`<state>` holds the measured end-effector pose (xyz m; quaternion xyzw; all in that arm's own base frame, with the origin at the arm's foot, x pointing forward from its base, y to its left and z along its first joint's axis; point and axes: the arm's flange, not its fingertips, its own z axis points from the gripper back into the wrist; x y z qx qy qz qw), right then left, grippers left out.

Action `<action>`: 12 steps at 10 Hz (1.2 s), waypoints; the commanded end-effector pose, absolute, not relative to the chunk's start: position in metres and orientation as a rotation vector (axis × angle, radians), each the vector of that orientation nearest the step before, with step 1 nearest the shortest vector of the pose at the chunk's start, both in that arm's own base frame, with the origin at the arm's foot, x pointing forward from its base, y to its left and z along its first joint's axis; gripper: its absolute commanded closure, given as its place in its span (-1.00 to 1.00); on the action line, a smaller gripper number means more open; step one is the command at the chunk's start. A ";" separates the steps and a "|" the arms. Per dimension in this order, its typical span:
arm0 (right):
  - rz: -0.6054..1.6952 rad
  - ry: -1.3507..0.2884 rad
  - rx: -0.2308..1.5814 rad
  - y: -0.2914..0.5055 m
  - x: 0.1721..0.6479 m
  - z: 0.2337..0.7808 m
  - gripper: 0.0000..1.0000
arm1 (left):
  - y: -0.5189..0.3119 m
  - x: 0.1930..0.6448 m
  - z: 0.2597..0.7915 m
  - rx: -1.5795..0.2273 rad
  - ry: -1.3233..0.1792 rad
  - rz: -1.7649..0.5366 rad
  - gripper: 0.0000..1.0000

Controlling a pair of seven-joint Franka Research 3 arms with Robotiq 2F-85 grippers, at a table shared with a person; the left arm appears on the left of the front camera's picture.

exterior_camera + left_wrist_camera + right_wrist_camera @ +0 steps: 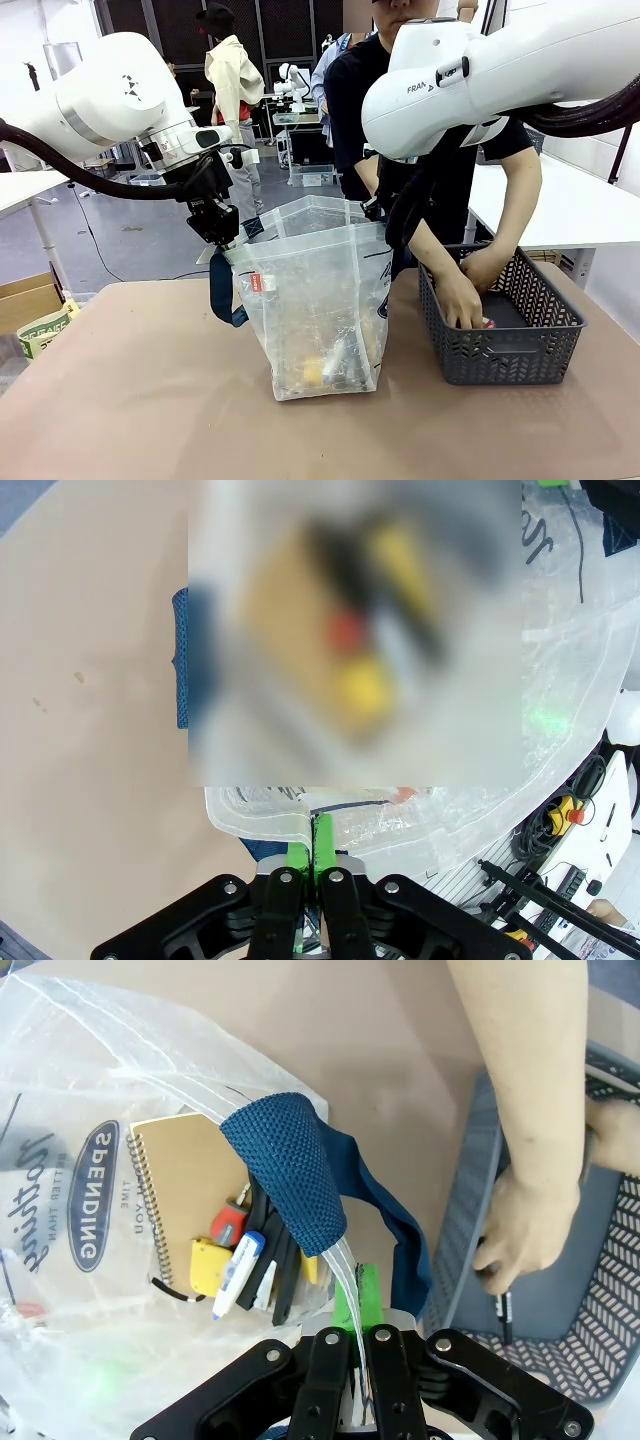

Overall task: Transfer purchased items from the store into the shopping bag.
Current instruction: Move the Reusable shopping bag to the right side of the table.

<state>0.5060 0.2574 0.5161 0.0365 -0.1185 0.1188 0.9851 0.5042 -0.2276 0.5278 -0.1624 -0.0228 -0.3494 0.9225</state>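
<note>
Currently left gripper (313, 858) and right gripper (357, 1308) each clamped shut on rim of clear plastic tote bag (310, 300); person's hands (463, 298) inside dark-grey lattice basket (500, 362).

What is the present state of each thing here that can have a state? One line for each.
Shopping bag: upright, mouth held open, items inside.
Left tool: shut on the bag's rim.
Right tool: shut on the bag's rim.
Basket: upright, person's hand inside.
That hand: closed on a thin dark item.
</note>
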 end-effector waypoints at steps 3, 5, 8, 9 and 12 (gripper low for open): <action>0.230 -0.238 0.071 0.256 0.504 0.514 1.00 | -0.226 0.502 0.526 -0.343 -0.061 -0.713 1.00; 0.230 -0.238 0.071 0.256 0.504 0.514 1.00 | -0.226 0.502 0.526 -0.343 -0.061 -0.713 1.00; 0.230 -0.238 0.071 0.256 0.504 0.514 1.00 | -0.226 0.502 0.526 -0.343 -0.061 -0.713 1.00; 0.230 -0.238 0.071 0.256 0.504 0.514 1.00 | -0.226 0.502 0.526 -0.343 -0.061 -0.713 1.00; 0.230 -0.238 0.071 0.256 0.504 0.514 1.00 | -0.226 0.502 0.526 -0.343 -0.061 -0.713 1.00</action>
